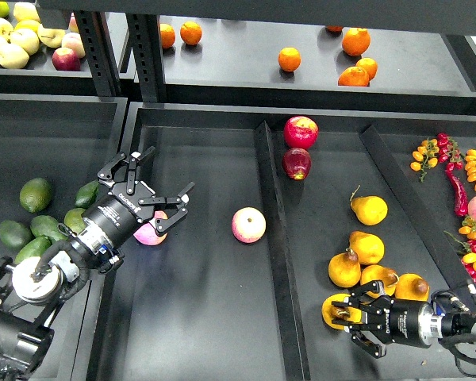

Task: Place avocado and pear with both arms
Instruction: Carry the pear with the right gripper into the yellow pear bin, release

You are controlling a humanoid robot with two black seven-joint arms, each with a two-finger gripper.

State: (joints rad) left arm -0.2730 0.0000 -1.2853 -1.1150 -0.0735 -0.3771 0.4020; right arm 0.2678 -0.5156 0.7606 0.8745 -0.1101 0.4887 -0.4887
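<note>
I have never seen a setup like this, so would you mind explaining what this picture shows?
This is the view from a humanoid robot's own head, looking down at black fruit trays. Two black arms come in from below. The left gripper is open above a pink apple, holding nothing. The right gripper has its fingers around a yellow-orange pear. Green avocados lie far left, another apple in the middle tray, more pears right of it, oranges on the shelf behind.
</note>
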